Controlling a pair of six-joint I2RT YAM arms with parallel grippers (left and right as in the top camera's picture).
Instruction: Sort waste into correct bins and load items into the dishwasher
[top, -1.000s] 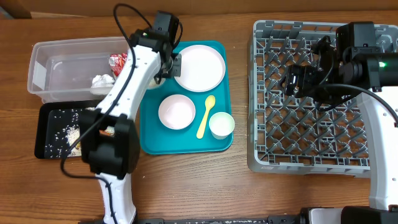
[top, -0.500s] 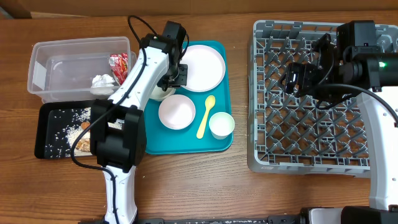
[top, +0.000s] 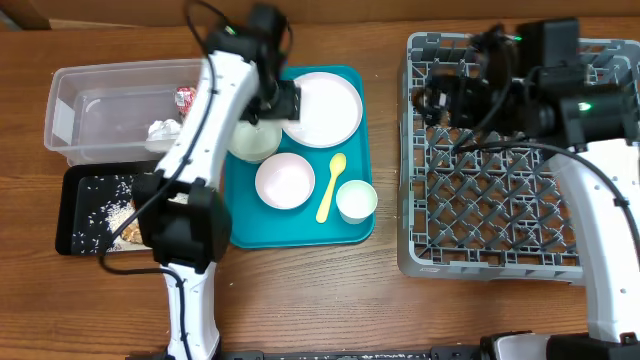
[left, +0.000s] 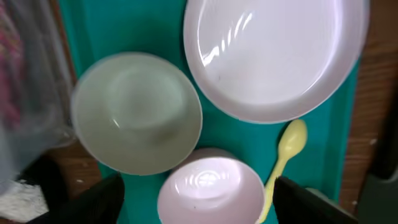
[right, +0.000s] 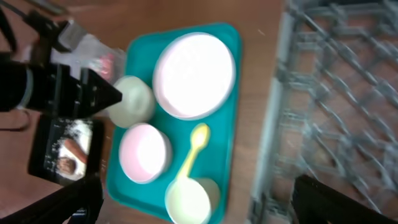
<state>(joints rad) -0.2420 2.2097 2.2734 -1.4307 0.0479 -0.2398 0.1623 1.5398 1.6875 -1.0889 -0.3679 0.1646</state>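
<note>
On the teal tray (top: 238, 225) lie a round plate (top: 322, 108), a pale bowl (top: 252, 140) at its left edge, a pinkish bowl (top: 284, 180), a yellow spoon (top: 331, 187) and a small cup (top: 355, 200). My left gripper (top: 283, 103) hangs open above the tray between pale bowl (left: 137, 112) and plate (left: 273, 56), holding nothing. The pinkish bowl (left: 211, 190) lies off to one side, nearer the front of the tray. My right gripper (top: 435, 100) is open and empty over the far-left part of the grey dishwasher rack (top: 500, 200).
A clear tub (top: 70, 115) at the far left holds a red wrapper (top: 187, 97) and a crumpled napkin (top: 163, 130). In front of it a black tray (top: 72, 200) holds rice grains and brown scraps. The left arm's base (top: 232, 355) stands well in front of the teal tray.
My left gripper has opened and drawn back up from the pale bowl, which now sits uncovered at the tray's left edge. The right gripper has swung left across the rack.
</note>
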